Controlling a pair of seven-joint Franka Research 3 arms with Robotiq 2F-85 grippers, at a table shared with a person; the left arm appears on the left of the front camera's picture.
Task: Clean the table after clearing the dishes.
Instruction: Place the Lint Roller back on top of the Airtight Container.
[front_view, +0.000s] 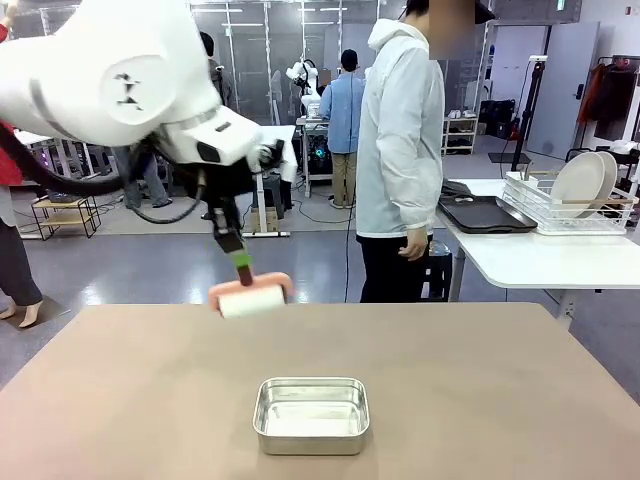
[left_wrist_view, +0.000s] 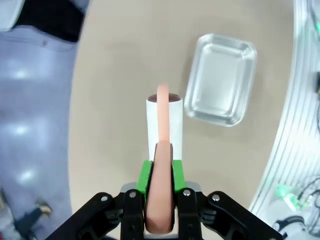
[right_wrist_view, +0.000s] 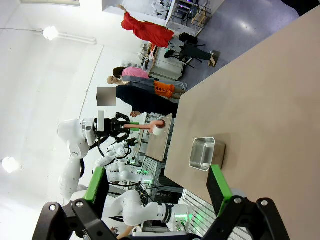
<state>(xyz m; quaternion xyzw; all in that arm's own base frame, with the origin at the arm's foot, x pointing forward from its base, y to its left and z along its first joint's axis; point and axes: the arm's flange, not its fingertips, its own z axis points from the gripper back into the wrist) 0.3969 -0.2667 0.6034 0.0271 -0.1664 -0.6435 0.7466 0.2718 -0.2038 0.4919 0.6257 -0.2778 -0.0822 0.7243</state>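
Note:
My left gripper (front_view: 241, 263) is shut on the pink handle (left_wrist_view: 162, 200) of a roller with a white roll (front_view: 252, 300). The roll hangs at the far edge of the tan table (front_view: 480, 380), left of the middle; it does not touch the top. In the left wrist view the green pads (left_wrist_view: 145, 172) clamp the handle, and the roll (left_wrist_view: 175, 125) points down at the table (left_wrist_view: 115, 75). My right gripper (right_wrist_view: 157, 185) is open and holds nothing, well above the table (right_wrist_view: 270, 100). Two white plates (front_view: 585, 180) stand in a wire rack on the white side table.
A rectangular steel pan (front_view: 311, 413) sits on the table near my side, also seen from the left wrist (left_wrist_view: 220, 80). A person (front_view: 400, 150) stands beyond the far edge. The white side table (front_view: 540, 260) at right carries a dark tray (front_view: 480, 213).

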